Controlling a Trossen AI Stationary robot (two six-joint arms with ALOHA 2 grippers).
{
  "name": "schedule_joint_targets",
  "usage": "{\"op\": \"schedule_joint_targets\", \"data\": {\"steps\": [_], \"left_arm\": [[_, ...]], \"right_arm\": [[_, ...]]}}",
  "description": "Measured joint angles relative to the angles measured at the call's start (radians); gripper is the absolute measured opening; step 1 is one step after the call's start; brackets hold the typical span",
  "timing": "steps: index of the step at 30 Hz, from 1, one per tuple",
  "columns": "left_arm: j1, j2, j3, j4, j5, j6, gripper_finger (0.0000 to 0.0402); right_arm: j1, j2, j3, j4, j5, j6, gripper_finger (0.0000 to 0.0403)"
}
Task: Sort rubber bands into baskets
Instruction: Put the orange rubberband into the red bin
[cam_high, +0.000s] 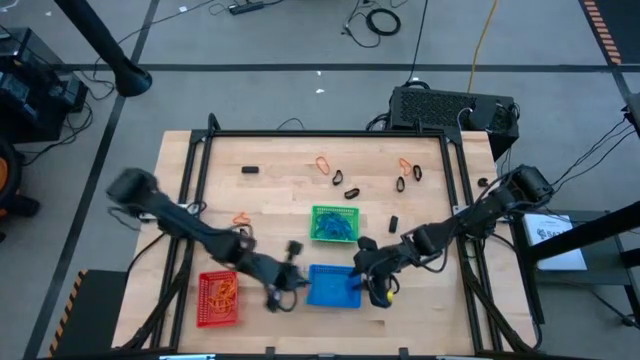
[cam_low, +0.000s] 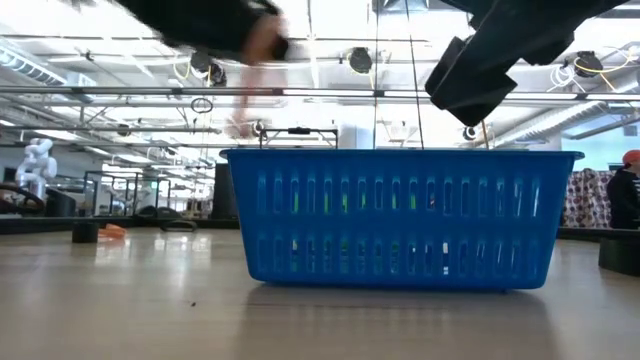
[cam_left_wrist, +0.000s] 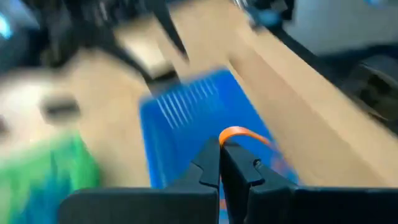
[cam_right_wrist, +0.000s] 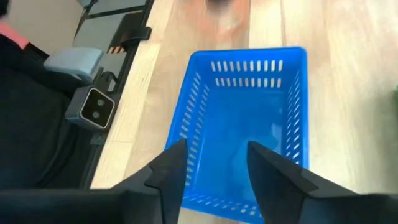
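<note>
The blue basket stands on the table near its front edge, with the red basket to its left holding orange rubber bands. The green basket stands behind it and holds blue bands. My left gripper hovers at the blue basket's left side, shut on an orange rubber band. My right gripper hangs open above the blue basket's right end with nothing between its fingers. My left gripper pinches the orange rubber band between its two fingertips. A short arc of the loop sticks out past them. The fingers slant downward from the table's left side. The band is lifted clear of the table.
Loose orange bands and black bands lie scattered on the far half of the table. A black frame borders the tabletop. A dark box stands beyond the far right corner.
</note>
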Motion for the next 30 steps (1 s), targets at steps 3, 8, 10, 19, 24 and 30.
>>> {"op": "schedule_joint_targets", "data": {"steps": [3,8,10,19,24,30], "left_arm": [[-0.039,-0.149,0.023,-0.369,0.059,-0.247,0.0002],[-0.102,-0.301,0.024,-0.84,0.197,-0.723,0.0001],[-0.147,-0.324,0.024,-0.968,0.203,-0.869,0.0001],[-0.309,-0.302,0.023,-1.063,0.229,-1.057,0.0001],[-0.333,-0.259,0.023,-1.063,0.226,-1.046,0.001],[-0.335,-0.223,0.023,-1.065,0.217,-1.061,0.0013]], "right_arm": [[0.004,0.0,0.0,0.0,-0.001,0.011,0.0171],[0.004,0.0,0.0,0.0,-0.001,0.008,0.0178],[0.004,0.0,0.0,0.0,-0.001,0.007,0.0178],[0.004,0.0,0.0,-0.029,-0.003,0.009,0.0176],[0.004,0.0,0.0,-0.036,-0.003,0.009,0.0176],[0.003,0.0,0.0,-0.034,-0.003,0.009,0.0176]]}}
